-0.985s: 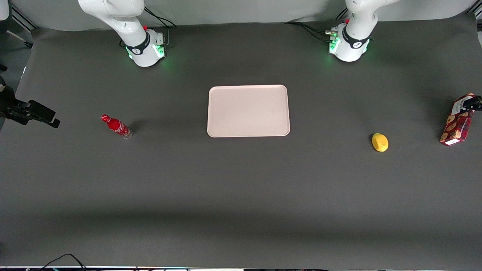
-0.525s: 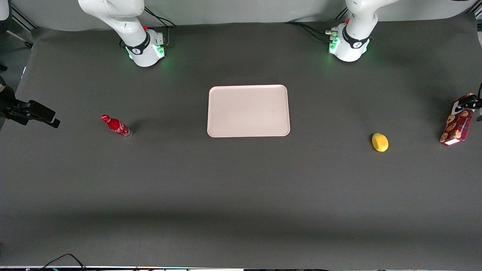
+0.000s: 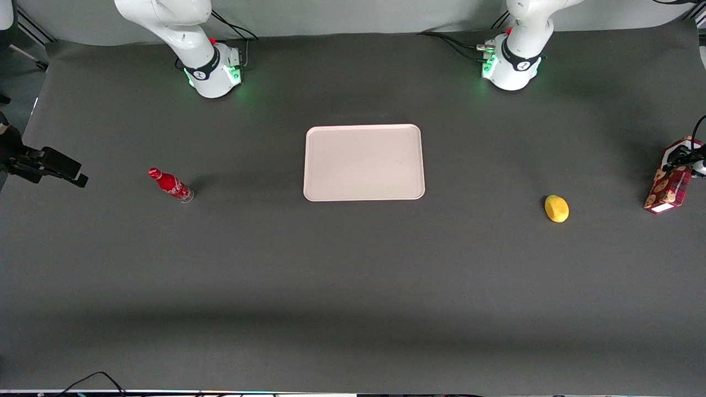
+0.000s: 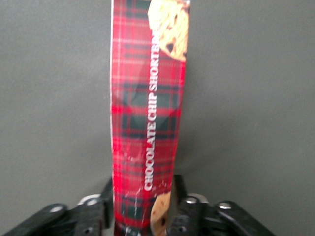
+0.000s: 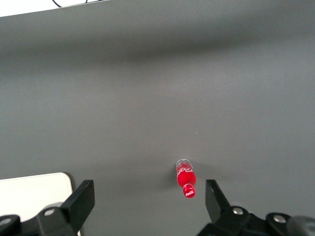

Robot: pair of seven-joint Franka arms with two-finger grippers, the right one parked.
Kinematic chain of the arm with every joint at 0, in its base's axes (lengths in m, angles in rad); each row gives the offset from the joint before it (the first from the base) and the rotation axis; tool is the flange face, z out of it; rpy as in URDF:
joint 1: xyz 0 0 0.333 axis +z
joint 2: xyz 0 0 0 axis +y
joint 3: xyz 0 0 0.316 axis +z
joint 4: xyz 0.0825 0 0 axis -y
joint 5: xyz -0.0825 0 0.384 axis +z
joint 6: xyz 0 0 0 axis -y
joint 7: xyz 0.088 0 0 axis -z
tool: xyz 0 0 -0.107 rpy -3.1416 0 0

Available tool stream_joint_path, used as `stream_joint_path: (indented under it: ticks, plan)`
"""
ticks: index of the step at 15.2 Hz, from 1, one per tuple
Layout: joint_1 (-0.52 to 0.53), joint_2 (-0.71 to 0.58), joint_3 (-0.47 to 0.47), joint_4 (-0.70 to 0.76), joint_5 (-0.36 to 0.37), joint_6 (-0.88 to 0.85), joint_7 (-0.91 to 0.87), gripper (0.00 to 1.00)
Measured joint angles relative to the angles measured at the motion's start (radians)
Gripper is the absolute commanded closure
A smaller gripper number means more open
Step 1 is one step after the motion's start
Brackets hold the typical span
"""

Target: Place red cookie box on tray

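Now, nearest the front camera of the loose things, a yellow lemon (image 3: 556,208) lies on the dark desk (image 3: 353,286) toward the working arm's end. A little farther from the camera and nearer that end of the desk stands the red cookie box (image 3: 669,186), upright and well apart from the tray (image 3: 364,162). The gripper (image 3: 685,159) sits at the box's upper end at the very edge of the front view, and the wrist view shows the fingers (image 4: 181,206) pressed against the two sides of the red cookie box (image 4: 146,123), holding it, with the tartan face and the words "CHOCOLATE CHIP" running along it and a cookie print at each end. The box's base still rests on the desk. Toward the parked arm's end, about as far from the camera as the box, a small red bottle (image 3: 170,184) with white lettering stands on the desk. The tray lies flat in the middle of the desk, farther from the camera than the lemon, with nothing on it.
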Motion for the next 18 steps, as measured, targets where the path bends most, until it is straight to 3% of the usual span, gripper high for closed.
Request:
stream_joint_path:
  ticks: [10,16,18]
  plan:
    - [-0.014,-0.018,-0.014,0.072,-0.002,-0.001,-0.001,1.00]
    - [-0.050,-0.135,-0.014,0.246,0.005,-0.187,-0.012,1.00]
    - [-0.063,-0.151,-0.014,0.304,0.049,-0.256,-0.071,1.00]
